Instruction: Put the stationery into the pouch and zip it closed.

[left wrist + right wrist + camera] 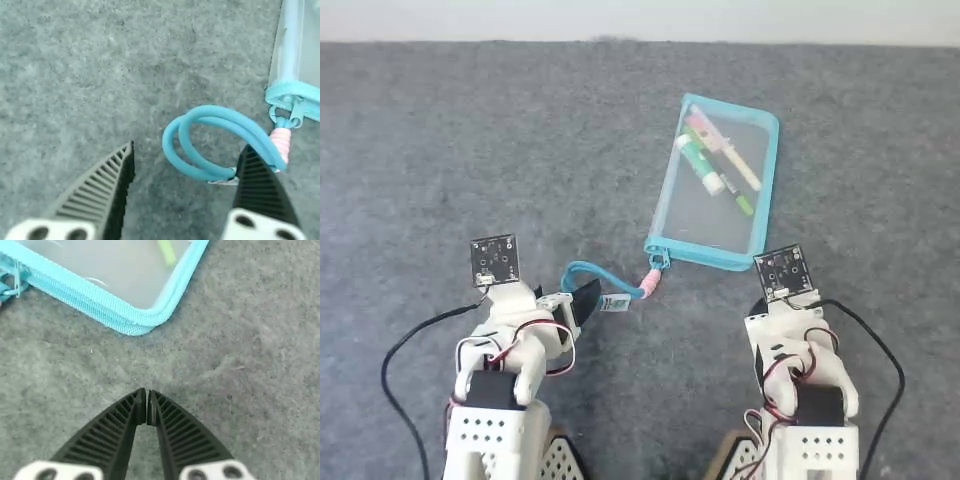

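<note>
Left gripper (188, 145): fingers spread wide, holding nothing. The blue cord loop (220, 120) lies between them, hard up against one finger and well off the other. The cord runs out to the pink pull (281, 141), clipped to the zip slider at the pouch's near corner. Right gripper (147, 392): fingers pressed together, empty, hovering over bare mat just short of the pouch's other near corner, not touching it. The pouch (705, 258) lies flat on the grey mat (470, 130) ahead of both arms, with the stationery (715, 160) visible inside through the clear side. The zip edge facing the right arm looks shut and the slider sits at the corner, so I'd judge the job done or nearly so, though I can't confirm the whole zip run. Risks: the cord sits off-centre, so a pinch from here may catch one strand or squeeze it out sideways. Nothing pins the pouch, so any tug on the cord would likely drag the whole pouch across the mat rather than move the slider. If the left arm lifts away with the loop hooked on that finger, it could pull the pouch askew or back the slider off.
</note>
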`<act>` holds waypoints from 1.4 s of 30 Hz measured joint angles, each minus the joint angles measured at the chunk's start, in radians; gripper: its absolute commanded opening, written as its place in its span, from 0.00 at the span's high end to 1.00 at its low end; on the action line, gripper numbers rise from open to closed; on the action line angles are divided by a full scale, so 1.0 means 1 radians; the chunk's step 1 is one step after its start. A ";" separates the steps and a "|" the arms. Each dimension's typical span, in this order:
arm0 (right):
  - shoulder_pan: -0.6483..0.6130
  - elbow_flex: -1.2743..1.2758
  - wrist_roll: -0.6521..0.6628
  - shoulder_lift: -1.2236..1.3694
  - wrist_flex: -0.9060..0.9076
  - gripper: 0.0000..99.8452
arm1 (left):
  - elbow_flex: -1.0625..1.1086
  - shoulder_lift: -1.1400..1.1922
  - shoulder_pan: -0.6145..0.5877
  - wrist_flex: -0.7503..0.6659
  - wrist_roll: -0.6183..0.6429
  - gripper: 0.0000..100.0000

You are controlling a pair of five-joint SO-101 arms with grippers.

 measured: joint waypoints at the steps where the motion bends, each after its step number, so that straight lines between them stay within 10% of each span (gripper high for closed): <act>1: 0.000 0.000 0.000 0.000 0.000 0.98 | 0.000 0.000 0.000 0.000 0.000 0.69; 42: 0.006 0.000 0.000 0.000 0.172 0.99 | 0.000 0.000 0.000 0.000 0.000 0.69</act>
